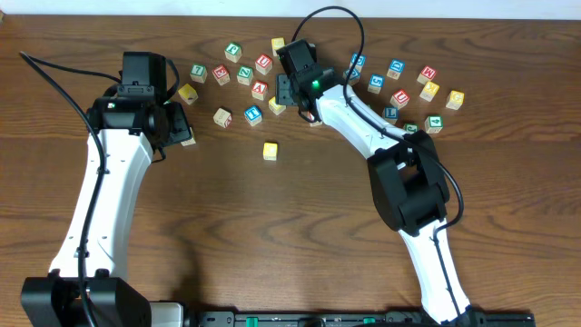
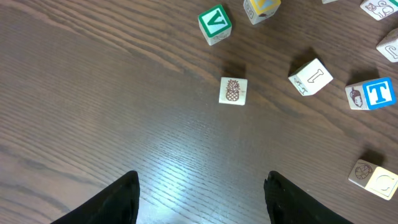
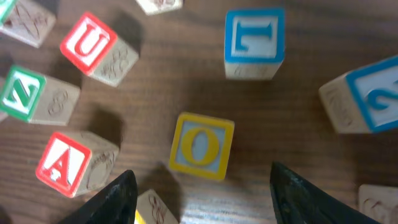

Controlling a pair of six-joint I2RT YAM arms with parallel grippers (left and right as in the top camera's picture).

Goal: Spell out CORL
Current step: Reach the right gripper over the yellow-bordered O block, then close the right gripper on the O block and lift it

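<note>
In the right wrist view a yellow O block (image 3: 202, 146) lies face up just ahead of my open, empty right gripper (image 3: 202, 186), between the lines of its two fingers. A blue L block (image 3: 254, 40) lies beyond it. In the overhead view my right gripper (image 1: 304, 88) hangs over the block cluster and hides both. My left gripper (image 2: 202, 190) is open and empty over bare wood; overhead it is at the left (image 1: 179, 127). A lone yellow block (image 1: 270, 150) sits apart in front of the cluster, its letter unreadable. I cannot pick out C or R.
Red U (image 3: 89, 42), green Z (image 3: 22, 93) and red A (image 3: 62, 163) lie left of the O, and a blue block (image 3: 373, 93) lies to its right. Ahead of the left gripper lie a pineapple block (image 2: 233, 91), green V (image 2: 214, 23) and blue T (image 2: 376, 93).
</note>
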